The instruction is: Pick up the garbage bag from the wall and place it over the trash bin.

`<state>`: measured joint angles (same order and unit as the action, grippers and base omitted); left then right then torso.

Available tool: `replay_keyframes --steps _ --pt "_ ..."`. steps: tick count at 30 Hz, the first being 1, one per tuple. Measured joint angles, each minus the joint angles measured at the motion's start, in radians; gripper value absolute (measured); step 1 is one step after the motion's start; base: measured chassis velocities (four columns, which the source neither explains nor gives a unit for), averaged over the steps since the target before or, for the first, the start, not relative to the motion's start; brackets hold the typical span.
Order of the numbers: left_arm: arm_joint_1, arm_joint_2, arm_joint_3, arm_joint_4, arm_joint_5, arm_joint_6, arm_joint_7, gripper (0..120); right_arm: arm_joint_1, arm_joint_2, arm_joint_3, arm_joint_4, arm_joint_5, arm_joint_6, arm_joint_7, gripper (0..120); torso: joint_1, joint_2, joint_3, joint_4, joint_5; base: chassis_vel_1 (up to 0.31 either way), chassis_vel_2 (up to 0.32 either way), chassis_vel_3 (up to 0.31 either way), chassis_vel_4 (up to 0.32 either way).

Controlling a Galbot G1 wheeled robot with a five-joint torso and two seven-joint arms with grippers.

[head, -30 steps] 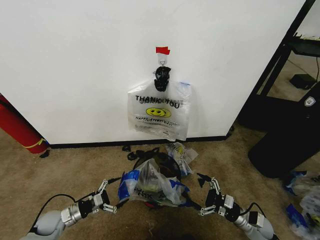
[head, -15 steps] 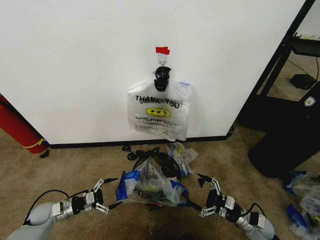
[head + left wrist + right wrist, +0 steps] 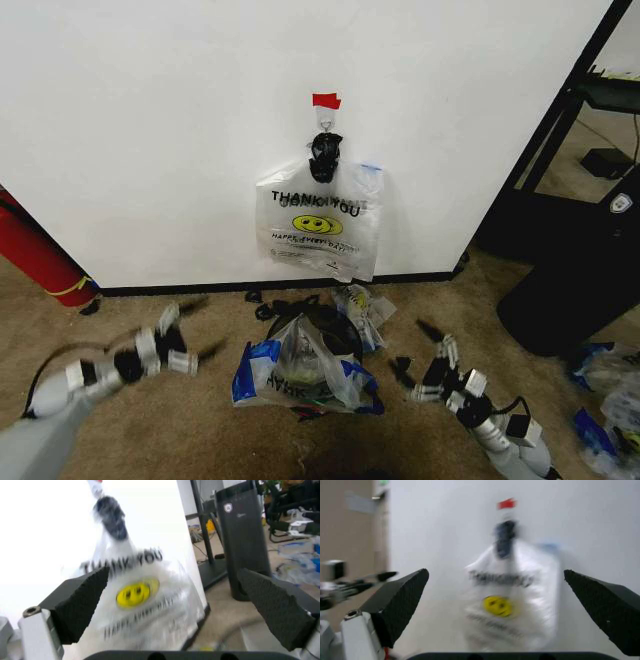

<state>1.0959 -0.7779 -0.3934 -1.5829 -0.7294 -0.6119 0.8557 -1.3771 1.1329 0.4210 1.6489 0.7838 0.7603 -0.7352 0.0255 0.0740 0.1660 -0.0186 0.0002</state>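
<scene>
Garbage bag (image 3: 305,372) drapes over the trash bin (image 3: 322,322), lower centre of the head view, so nothing needs holding: left gripper (image 3: 165,345) at lower left and right gripper (image 3: 428,365) at lower right flank it, jaws wide, empty.

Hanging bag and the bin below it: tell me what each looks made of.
The hanging bag looks like thin, glossy plastic film: it is translucent, crinkled and printed. The bin seems to be black wire mesh, probably metal, though another bag draped over it hides most of it.
</scene>
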Motion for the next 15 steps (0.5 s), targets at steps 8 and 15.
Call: replay_keyframes --steps 8,15 --pt "-0.215 0.01 0.394 -0.076 0.14 0.21 -0.295 100 0.033 0.018 -0.026 0.122 -0.198 -0.05 0.357 100 0.0 0.0 0.0 0.0014 -0.0004 0.0 0.0 0.0 0.0" --pt "-0.589 -0.037 0.795 0.123 0.25 0.325 -0.38 100 0.009 0.048 0.03 0.18 -0.256 -0.03 0.371 100 0.0 0.0 0.0 0.0007 -0.0005 0.0 0.0 0.0 0.0"
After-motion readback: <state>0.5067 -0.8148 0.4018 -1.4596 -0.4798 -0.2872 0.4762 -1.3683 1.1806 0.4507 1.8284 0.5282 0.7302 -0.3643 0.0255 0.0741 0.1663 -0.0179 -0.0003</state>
